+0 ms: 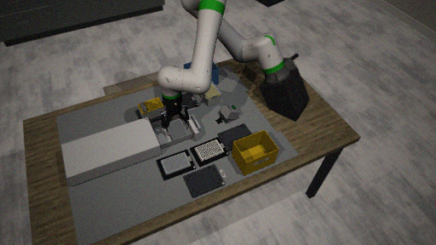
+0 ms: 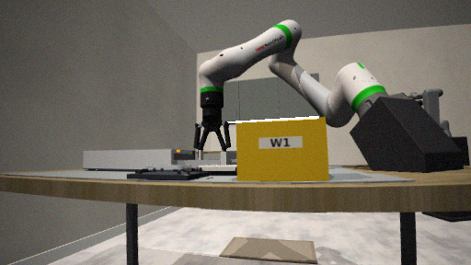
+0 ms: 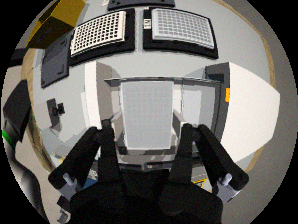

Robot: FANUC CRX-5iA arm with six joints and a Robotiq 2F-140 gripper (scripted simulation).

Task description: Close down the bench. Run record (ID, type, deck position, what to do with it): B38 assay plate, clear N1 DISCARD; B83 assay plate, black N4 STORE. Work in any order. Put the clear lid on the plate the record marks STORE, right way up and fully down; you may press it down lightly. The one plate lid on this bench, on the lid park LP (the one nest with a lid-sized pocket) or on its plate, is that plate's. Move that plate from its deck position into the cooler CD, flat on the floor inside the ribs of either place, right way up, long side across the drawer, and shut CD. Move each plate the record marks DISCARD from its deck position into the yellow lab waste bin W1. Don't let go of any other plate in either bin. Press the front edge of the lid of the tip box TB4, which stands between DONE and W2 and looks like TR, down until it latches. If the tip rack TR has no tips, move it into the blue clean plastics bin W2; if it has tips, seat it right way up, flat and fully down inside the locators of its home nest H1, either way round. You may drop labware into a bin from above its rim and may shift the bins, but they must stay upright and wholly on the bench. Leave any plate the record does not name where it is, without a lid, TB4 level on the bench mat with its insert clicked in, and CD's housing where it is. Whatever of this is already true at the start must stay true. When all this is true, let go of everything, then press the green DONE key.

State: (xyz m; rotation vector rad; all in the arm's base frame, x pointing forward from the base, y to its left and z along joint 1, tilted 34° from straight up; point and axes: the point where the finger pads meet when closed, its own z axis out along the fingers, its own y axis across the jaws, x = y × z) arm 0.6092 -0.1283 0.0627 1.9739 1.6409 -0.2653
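Note:
My gripper point(image 1: 174, 123) point(image 2: 212, 147) point(image 3: 147, 116) is open above a flat grey plate point(image 3: 148, 104) that carries a smooth lid. The plate sits in the open drawer point(image 1: 192, 124) point(image 3: 194, 106) of the cooler CD, whose white housing point(image 1: 111, 146) point(image 2: 126, 158) lies to the left. In the side view I cannot make out the plate between the fingers. Two uncovered plates sit in deck nests, a grey one point(image 1: 175, 162) point(image 3: 181, 26) and a white-welled one point(image 1: 209, 150) point(image 3: 100, 32). The yellow bin W1 point(image 1: 255, 165) point(image 2: 276, 161) stands at the front right.
Two dark nests are bare, one point(image 1: 203, 180) at the front and one point(image 1: 234, 133) beside W1. A yellow-topped rack point(image 1: 151, 105) stands behind the drawer. A beige box point(image 1: 212, 94), the blue bin point(image 1: 215, 73) and a small grey key block point(image 1: 230, 112) stand near the arm's base.

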